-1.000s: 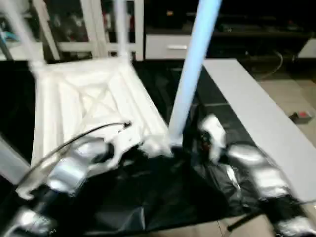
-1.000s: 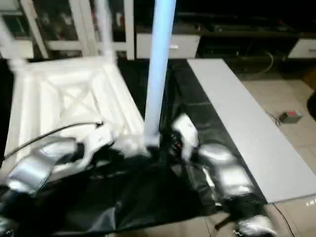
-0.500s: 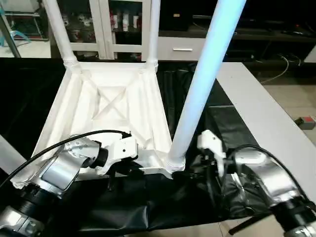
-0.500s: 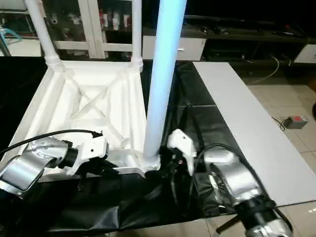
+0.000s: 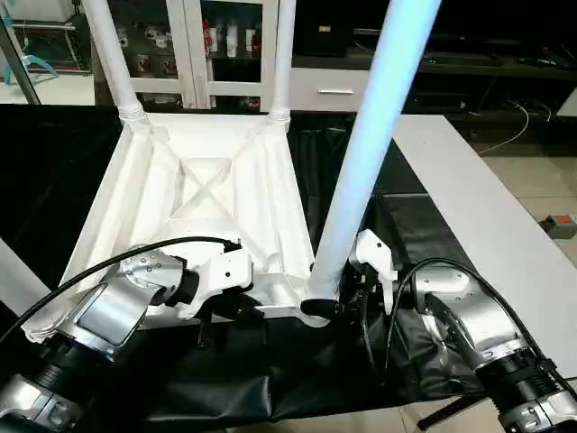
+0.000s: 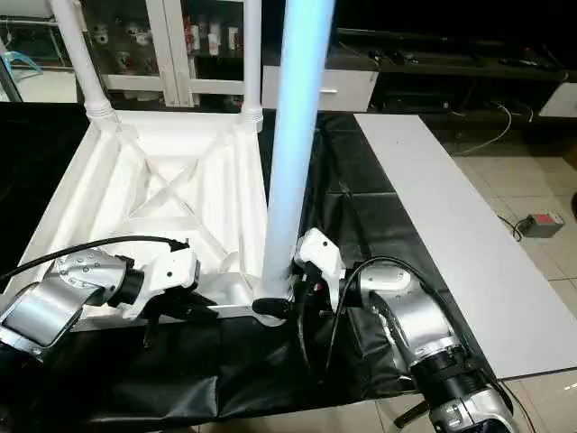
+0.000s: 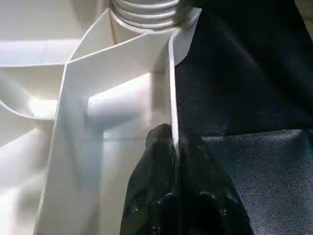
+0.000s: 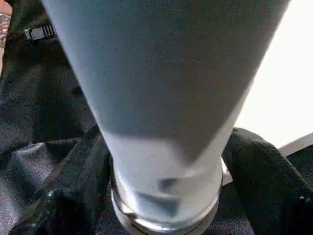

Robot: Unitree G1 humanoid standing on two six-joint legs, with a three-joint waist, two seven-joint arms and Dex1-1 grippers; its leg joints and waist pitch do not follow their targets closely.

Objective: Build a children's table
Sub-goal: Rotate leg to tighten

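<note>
The children's table top (image 5: 207, 180) lies upside down on a black sheet, its X-ribbed underside facing up. Two white legs (image 5: 113, 54) (image 5: 284, 54) stand in its far corner sockets. A third leg (image 5: 374, 135) stands in the near right socket. My right gripper (image 5: 329, 302) is at this leg's base, with a black finger (image 8: 73, 186) pressed against each side just above the collar. My left gripper (image 7: 174, 142) is shut on the thin near rim of the table top (image 7: 171, 73), close to that same socket.
A long white board (image 5: 478, 207) lies to the right of the black sheet (image 5: 270, 379). White cabinets (image 5: 198, 45) stand behind the table. A small grey box with a red button (image 5: 561, 223) sits on the tiled floor at the far right. A white bar (image 5: 13, 275) crosses the left edge.
My right gripper has moved left to the near right leg, and its fingers have closed in around the base. The left gripper has kept its hold on the rim. The camera has steadied.
</note>
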